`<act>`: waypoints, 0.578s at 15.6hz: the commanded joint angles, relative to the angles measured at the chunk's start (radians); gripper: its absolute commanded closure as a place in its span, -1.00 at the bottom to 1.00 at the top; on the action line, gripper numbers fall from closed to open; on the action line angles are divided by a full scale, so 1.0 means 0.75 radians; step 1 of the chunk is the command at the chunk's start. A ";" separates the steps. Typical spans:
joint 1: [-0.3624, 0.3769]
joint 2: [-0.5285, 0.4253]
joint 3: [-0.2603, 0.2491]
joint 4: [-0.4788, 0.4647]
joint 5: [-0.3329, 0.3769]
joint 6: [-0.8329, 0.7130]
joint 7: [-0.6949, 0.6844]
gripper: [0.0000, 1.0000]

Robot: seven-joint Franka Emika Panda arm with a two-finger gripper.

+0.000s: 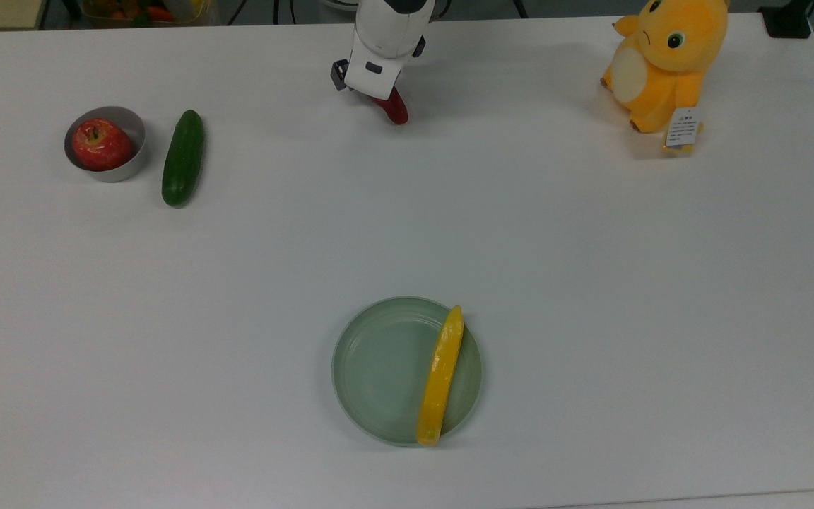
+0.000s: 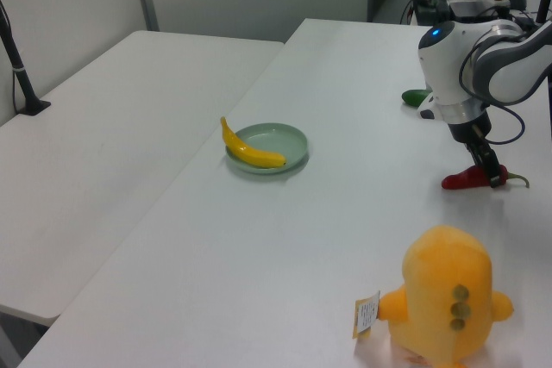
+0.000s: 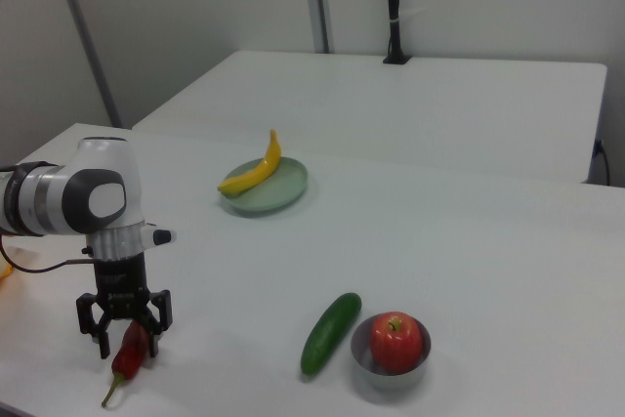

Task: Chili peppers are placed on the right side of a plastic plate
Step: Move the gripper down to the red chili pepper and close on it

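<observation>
**Down over the chili, no squeeze yet**

From my remote seat: the gripper (image 3: 125,331) is low over the chili (image 3: 132,349), fingers spread with one on each side of it. In the right view I can see daylight between pads and skin, so I'd call it open and straddling, holding nothing. The left view has the fingertips right at the stem half of the chili, low to the table (image 1: 591,283).

How it'll handle, my guess: light, glossy and wrinkled, so probably a bit slick, and the taper means a pinch near the tip could squirt it out. It looks like a stiff prop rather than soft. I'd close across the fat part just below the stem, across the short axis, which is about where the fingers sit.

Orientation: in the top view it lies at 12 o'clock on the table, long axis running roughly 11 to 5, tip pointing toward 5, stem end hidden under the gripper. In the left view the curled green stem pokes out toward 3 o'clock.

The plate (image 1: 372,367) is well apart, down at 6 o'clock in the top view, with a banana (image 1: 441,375) lying across its 3 o'clock side, so that side is tight.
</observation>
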 commanded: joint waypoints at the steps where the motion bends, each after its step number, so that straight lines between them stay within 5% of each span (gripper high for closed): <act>1: 0.006 -0.013 0.001 -0.026 -0.020 0.036 -0.004 -0.05; 4: 0.002 -0.015 0.001 -0.022 -0.020 0.032 -0.004 0.50; 9: -0.008 -0.036 0.001 0.031 -0.016 -0.006 -0.002 0.59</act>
